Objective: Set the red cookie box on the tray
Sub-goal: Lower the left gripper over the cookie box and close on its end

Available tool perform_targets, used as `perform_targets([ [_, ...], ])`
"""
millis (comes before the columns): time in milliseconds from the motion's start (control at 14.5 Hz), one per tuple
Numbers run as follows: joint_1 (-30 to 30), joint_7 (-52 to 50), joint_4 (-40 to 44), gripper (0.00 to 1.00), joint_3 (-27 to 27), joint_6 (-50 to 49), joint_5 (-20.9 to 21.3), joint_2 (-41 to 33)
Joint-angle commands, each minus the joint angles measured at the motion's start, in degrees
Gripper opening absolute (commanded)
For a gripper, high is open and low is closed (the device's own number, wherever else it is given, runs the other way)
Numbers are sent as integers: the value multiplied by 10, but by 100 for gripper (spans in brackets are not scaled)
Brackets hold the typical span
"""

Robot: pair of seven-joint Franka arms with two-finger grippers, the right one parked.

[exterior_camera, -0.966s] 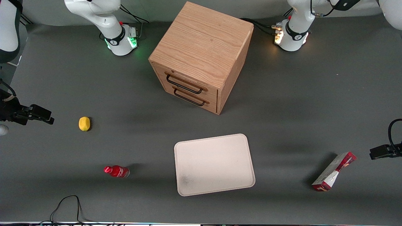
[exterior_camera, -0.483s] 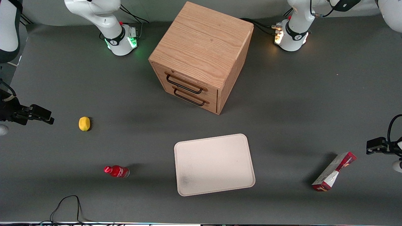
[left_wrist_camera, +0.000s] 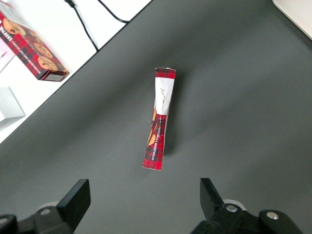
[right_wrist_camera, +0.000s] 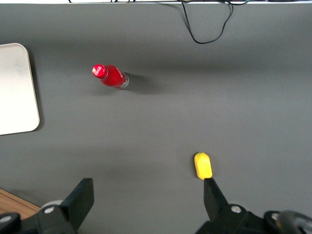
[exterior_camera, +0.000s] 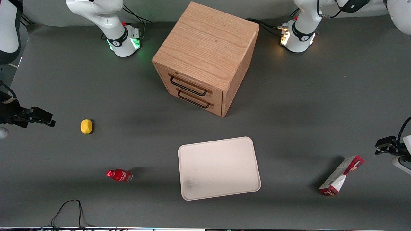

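Front view: one red cookie box (exterior_camera: 342, 175) lies on the grey table (exterior_camera: 96, 83) toward the working arm's end, well apart from the one cream tray (exterior_camera: 219, 167), at about four o'clock from the wooden drawer cabinet (exterior_camera: 205, 59). One lemon (exterior_camera: 86, 126) and one small red bottle (exterior_camera: 119, 175) lie toward the parked arm's end. The gripper (exterior_camera: 387, 145) hovers near the box.

Left wrist view: the gripper (left_wrist_camera: 141, 202) hangs above the box (left_wrist_camera: 159, 119), jaws spread wide, touching nothing. A second, plaid carton (left_wrist_camera: 31, 46) lies off the table.
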Motion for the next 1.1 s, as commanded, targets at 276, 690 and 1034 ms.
perform_targets([
  [276,5,38,-55,100,-6,61,1,22],
  [690,20,49,-99,100,-23,169,0,80],
  [1034,26,61,-134,100,-24,235,-6,110],
])
